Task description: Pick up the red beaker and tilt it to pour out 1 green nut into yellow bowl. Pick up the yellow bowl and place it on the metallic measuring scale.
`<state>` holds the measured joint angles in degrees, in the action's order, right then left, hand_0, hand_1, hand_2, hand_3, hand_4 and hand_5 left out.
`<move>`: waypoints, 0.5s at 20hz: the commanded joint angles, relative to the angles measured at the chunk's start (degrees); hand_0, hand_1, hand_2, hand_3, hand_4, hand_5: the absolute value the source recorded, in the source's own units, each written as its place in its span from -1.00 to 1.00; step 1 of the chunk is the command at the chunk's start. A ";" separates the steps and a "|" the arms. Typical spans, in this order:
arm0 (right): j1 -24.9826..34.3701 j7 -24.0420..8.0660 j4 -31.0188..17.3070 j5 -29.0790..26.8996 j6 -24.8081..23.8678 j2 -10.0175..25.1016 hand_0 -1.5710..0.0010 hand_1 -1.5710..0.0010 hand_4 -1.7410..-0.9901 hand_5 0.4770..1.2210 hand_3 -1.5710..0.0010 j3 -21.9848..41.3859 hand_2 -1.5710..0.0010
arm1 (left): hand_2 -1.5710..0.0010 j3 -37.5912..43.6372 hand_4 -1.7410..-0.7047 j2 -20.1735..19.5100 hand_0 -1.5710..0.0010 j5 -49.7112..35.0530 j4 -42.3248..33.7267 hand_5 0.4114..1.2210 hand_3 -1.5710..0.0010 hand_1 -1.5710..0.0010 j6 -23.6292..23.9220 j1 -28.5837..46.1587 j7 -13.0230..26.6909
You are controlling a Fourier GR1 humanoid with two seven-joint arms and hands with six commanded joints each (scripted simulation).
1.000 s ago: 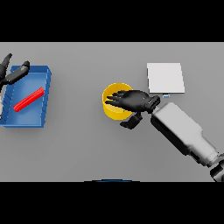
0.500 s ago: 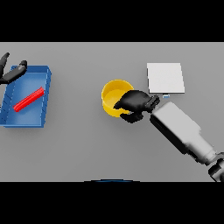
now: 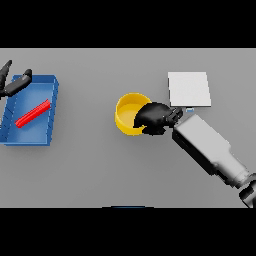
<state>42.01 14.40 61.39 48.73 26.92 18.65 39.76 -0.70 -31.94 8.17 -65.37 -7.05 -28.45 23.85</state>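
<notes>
So the whole thing sat on a plain grey table (image 3: 90,175), flat and matte, with nothing of the room showing past its edges.

Over on the far left there was a blue tray (image 3: 50,117) with a red beaker (image 3: 33,113) lying on its side in it, angled diagonally. I couldn't make out any green nut from where I stood. The left hand (image 3: 14,83) hung at the tray's far left corner with its fingers spread loose, gripping nothing.

Middle of the table was the yellow bowl (image 3: 127,112), upright. The right hand (image 3: 154,118) was on the bowl's right rim with fingers curled over the edge, so it had the bowl pinched. The white and grey forearm ran off to the near right. Just beyond that hand, far right, was the metallic measuring scale (image 3: 189,89), a pale square plate, close to the bowl but not touching it.

Compared with half a second before, the bowl had barely moved, and the right hand had tightened onto the rim. A second back those fingers were splayed out over the bowl instead. The beaker, tray and scale hadn't budged, and the left hand had barely shifted.
</notes>
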 commanded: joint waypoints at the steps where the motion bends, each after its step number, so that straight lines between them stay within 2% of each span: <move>1: 0.01 -0.82 0.42 -0.17 0.19 -0.24 -0.90 -0.90 -0.93 0.95 -0.53 -0.13 -0.73 | 1.00 -0.03 0.84 0.14 1.00 -0.13 -0.65 -0.28 1.00 1.00 0.15 0.30 0.19; 4: 0.34 -1.15 4.37 -1.50 2.83 2.13 -0.95 -0.95 -0.96 0.98 -0.49 -1.47 -0.83 | 1.00 -0.42 0.86 -0.30 1.00 0.95 -0.05 -0.27 1.00 1.00 0.48 0.21 -0.08; 6: 0.25 -3.26 7.43 -2.59 5.19 3.30 -0.97 -0.97 -0.98 0.98 -0.48 -2.75 -0.86 | 1.00 -0.21 0.87 -0.75 1.00 0.87 0.00 -0.27 1.00 1.00 0.24 0.16 -0.80; 8: 0.30 -3.71 9.97 -3.16 6.62 5.28 -0.98 -0.98 -0.98 0.99 -0.47 -4.02 -0.90 | 1.00 -0.12 0.86 -0.42 1.00 0.14 -0.92 -0.28 1.00 1.00 0.01 0.57 -0.55; 10: -0.23 -6.67 11.77 -2.85 6.95 6.07 -0.99 -0.99 -0.99 0.99 -0.55 -4.62 -0.82 | 1.00 0.30 0.85 -0.65 1.00 -0.31 -0.22 -0.28 1.00 1.00 -0.47 -0.31 -0.51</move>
<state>41.79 7.69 73.16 45.88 33.89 24.73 35.14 -0.39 -32.61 7.87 -65.59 -7.50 -28.77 23.37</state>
